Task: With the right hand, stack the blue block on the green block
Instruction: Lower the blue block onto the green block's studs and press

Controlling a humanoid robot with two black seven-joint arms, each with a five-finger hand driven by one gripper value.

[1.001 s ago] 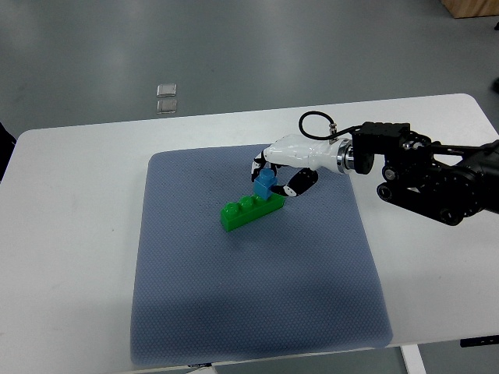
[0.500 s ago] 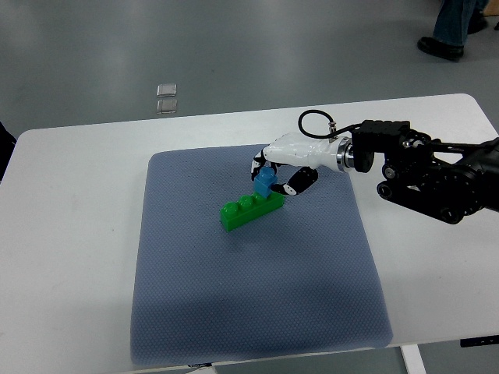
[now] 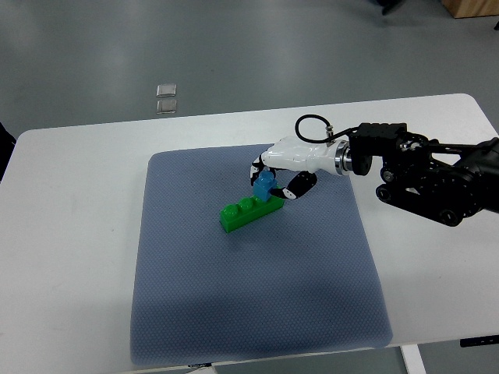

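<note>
R hand (image 3: 274, 173) is clamped on the blue block (image 3: 264, 185), fingers (image 3: 256, 168) curled round the far side and thumb-side digit (image 3: 299, 185) on the near-right; block looks slightly blurred. Blue block sits at or just over the right end of the green block (image 3: 250, 209), appears touching its top, can't tell if studs are fully seated. Green block is a long brick w/ studs, lying on the grey-blue mat (image 3: 249, 312), long axis diagonal: near-left end low in pic, far-right end up under the hand. So the target lies directly below the held block, rest of the brick runs away toward lower-left, clear of the fingers. R arm (image 3: 425, 175) comes in from the right edge, wrist roughly level over the white table (image 3: 70, 234). L hand not in view, so R is the only one near. Judgement: placing step nearly done; next prob a short press straight down then let go. Risk: off-centre push at brick's end could tip or skid it on the mat. Two small clear squares (image 3: 166, 98) on floor beyond table, irrelevant.
</note>
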